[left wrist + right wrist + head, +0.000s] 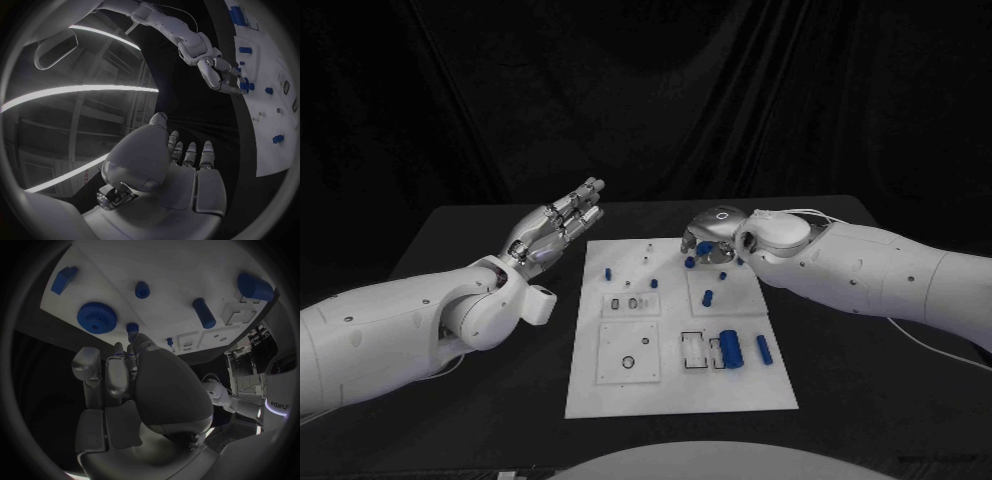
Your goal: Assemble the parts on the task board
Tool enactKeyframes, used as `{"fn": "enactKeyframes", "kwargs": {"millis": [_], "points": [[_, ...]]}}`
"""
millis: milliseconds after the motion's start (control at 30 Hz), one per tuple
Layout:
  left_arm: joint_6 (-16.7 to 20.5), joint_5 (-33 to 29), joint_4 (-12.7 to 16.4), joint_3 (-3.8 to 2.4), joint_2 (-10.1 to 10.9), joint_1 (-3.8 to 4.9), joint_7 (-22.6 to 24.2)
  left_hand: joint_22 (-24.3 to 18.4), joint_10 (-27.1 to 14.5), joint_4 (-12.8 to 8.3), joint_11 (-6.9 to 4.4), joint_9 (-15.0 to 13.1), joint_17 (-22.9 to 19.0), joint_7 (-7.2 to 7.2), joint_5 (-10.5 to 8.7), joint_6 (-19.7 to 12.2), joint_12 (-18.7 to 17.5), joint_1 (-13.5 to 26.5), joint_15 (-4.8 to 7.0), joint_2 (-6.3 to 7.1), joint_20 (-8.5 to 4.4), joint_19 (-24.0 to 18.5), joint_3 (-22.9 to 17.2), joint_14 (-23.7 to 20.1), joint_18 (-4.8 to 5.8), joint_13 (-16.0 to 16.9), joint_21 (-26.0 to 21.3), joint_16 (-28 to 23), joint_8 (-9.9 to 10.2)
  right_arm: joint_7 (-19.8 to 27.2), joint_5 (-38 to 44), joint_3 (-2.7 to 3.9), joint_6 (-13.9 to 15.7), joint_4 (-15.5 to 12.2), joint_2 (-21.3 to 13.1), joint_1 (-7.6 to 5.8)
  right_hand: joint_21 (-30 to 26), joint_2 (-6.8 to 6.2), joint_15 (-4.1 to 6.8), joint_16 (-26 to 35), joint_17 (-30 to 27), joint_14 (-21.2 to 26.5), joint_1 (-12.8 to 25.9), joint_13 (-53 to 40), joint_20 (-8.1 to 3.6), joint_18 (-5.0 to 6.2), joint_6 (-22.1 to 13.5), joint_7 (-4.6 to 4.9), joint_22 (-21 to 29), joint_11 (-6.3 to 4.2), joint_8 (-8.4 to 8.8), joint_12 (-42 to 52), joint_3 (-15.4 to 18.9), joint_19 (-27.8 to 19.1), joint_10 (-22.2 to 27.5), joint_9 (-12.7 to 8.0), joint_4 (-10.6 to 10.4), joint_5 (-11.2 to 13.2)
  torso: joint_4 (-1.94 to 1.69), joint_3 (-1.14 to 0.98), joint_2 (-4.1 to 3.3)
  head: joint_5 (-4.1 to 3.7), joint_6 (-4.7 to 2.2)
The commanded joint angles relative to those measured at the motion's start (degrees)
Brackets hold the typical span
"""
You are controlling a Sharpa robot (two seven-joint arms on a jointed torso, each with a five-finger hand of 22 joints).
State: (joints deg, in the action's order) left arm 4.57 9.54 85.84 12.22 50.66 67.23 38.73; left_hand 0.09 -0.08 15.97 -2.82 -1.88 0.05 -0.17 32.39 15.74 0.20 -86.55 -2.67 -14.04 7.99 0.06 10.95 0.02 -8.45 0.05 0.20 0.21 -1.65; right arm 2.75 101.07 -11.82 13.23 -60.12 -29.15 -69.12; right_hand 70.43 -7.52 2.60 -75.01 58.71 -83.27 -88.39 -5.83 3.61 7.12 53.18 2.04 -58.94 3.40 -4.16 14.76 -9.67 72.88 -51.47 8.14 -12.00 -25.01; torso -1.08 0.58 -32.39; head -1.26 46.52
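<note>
The white task board (678,395) lies mid-table with several blue parts on it. My right hand (713,233) hovers over its far right corner, fingers drawn together and pointing down beside a blue gear (707,250). In the right wrist view the fingertips (120,351) end right at a small blue peg (132,328), with the gear (97,316) a little apart; whether the peg is pinched is unclear. The left wrist view shows that right hand (219,70) curled at the board's edge (262,125). My left hand (560,228) is raised left of the board, fingers straight and holding nothing.
Near the front right of the board lie a thick blue cylinder (730,348) and a thinner one (763,348). Short blue pegs (607,271) stand nearer the middle, and another (710,296) sits to the right. The black table (473,225) surrounds the board.
</note>
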Motion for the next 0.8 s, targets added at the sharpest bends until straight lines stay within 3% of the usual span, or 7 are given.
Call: {"fn": "enactKeyframes", "kwargs": {"millis": [33,167,500,800], "points": [[-1.1,0.1,-0.1,-0.06,-0.2,0.03,4.2,-0.1,0.1,0.0,0.55,-0.1,0.0,0.14,0.22,0.8,-0.2,-0.8,-0.40,0.03,0.50,0.0,-0.3,0.0,-0.79,-0.1,-0.2,-0.2,-0.4,0.9,0.6,0.04,0.7,0.7,0.4,0.34,-0.2,-0.83,0.01,0.3,-0.1,0.4,0.2,-0.1,0.04,-0.16,-0.3,-0.46,-0.1,-0.03,0.25,0.2,-0.7,-0.3,0.3,0.1,-0.1,0.6,-0.01,0.01,-0.01,-0.07,0.02],[-1.5,0.1,-0.2,-0.05,-0.3,0.01,4.0,0.0,0.1,0.1,0.86,-0.3,0.0,0.53,0.26,2.1,-0.2,-1.0,-0.43,0.02,0.61,0.0,-0.5,0.0,-0.93,-0.1,-0.1,-0.2,-0.7,1.2,0.5,0.04,0.6,1.5,0.9,0.58,-0.4,-1.24,0.02,0.5,-0.4,0.5,0.7,-0.3,0.06,-0.14,-0.2,-0.47,-0.2,-0.07,0.19,0.4,-1.7,-0.4,0.3,0.2,-0.1,1.8,-0.02,0.02,-0.03,-0.11,0.15],[-2.1,0.1,-0.3,-0.05,-0.3,-0.02,3.7,0.0,0.1,0.0,1.07,-0.3,0.0,0.79,0.32,2.9,-0.2,-1.2,-0.56,0.03,0.76,0.0,-0.6,0.0,-1.01,-0.1,-0.1,-0.2,-0.8,1.9,-0.1,0.04,0.1,3.4,2.1,1.18,-0.5,-1.50,0.00,0.7,-0.7,0.8,0.8,-0.6,0.08,-0.16,0.4,-0.27,-0.4,-0.06,-0.11,1.0,-3.4,-0.6,-0.2,0.6,0.1,1.8,-0.01,0.02,-0.04,-0.15,0.46],[-2.4,0.1,-0.4,-0.05,-0.3,-0.05,3.5,0.0,0.1,0.0,1.14,-0.3,0.0,0.86,0.36,3.0,-0.2,-1.2,-0.65,0.04,0.85,0.0,-0.6,0.0,-1.03,-0.1,-0.1,-0.2,-0.8,3.1,-0.5,0.05,0.3,5.1,3.0,1.73,-0.3,-1.73,0.22,0.6,-0.7,1.0,1.0,-1.5,-0.04,-0.25,3.7,0.50,-1.4,-0.50,-1.73,2.8,-6.4,-0.5,-2.1,2.4,1.0,2.5,-0.02,0.03,-0.02,-0.12,0.51]]}}
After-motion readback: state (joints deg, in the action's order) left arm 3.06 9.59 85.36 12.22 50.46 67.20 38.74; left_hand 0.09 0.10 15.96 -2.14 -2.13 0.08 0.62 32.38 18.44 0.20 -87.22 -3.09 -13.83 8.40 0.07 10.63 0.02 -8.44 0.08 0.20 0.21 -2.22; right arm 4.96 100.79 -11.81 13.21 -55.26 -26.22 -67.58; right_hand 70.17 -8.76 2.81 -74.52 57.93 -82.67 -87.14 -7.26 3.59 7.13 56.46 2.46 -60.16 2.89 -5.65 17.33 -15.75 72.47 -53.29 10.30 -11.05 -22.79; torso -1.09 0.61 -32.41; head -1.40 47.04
